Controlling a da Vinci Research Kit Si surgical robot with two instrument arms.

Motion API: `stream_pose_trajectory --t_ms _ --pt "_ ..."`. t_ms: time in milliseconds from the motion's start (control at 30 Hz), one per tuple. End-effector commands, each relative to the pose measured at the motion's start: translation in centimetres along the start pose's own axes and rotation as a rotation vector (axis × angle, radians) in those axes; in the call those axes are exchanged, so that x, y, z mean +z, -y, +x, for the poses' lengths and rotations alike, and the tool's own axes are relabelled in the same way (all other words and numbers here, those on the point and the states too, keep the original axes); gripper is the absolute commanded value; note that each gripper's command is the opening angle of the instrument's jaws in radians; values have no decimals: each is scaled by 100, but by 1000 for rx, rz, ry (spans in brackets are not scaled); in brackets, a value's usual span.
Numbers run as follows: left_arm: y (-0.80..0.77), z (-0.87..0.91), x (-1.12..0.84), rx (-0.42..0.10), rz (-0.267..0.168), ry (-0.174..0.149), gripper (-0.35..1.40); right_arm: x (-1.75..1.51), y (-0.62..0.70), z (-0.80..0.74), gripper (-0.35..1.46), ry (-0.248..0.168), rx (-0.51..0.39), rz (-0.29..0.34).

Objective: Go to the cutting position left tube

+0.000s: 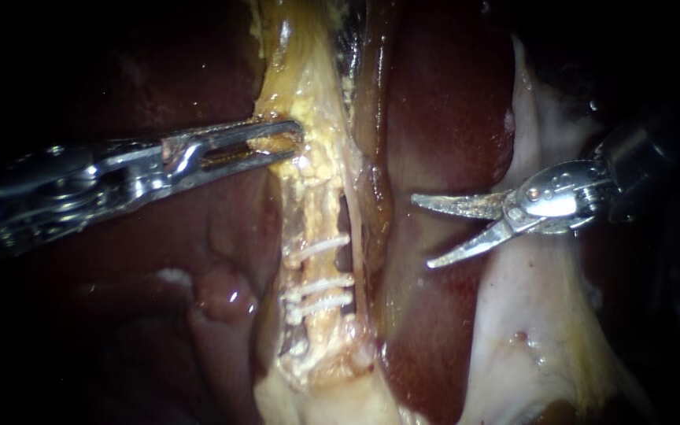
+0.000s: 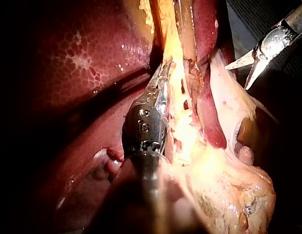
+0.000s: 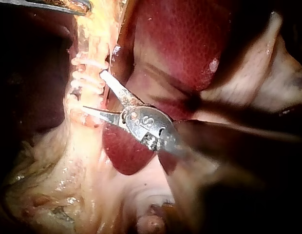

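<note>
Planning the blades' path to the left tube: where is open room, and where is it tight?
Open: the liver surface between the right instrument and the clipped tube, and the bare tube between the upper clip and the lower two clips. Tight: higher up, where the left instrument grips the yellow tissue.

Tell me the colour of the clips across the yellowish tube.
White. The clips show best in the endoscope view, pale bars across the tube.
</note>
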Motion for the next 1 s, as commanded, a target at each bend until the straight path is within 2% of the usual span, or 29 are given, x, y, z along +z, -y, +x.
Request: stream_pose_trajectory --t_ms 33,100,200,333,467,633,767,1000 --pt "0 0 -1 0 0 0 -35 0 1 0 143 -2 -1 7" --pt "0 -2 -3 -1 1 -1 -35 2 2 -2 143 -7 -9 27" --pt "-1 -12 -13 -5 2 4 -35 12 5 -9 143 -16 49 57" --pt "-2 -31 -34 -16 0 29 -35 44 10 -31 143 -26 147 100" --pt "-2 -48 -58 -28 -2 57 -35 76 16 -53 143 -5 249 149" --pt "3 -56 -73 -35 -2 72 -35 105 19 -71 143 25 328 190" --pt "8 -57 -77 -32 -4 75 -35 119 18 -77 143 53 368 216" --pt "14 -56 -79 -33 -6 80 -35 132 8 -77 140 73 378 236"
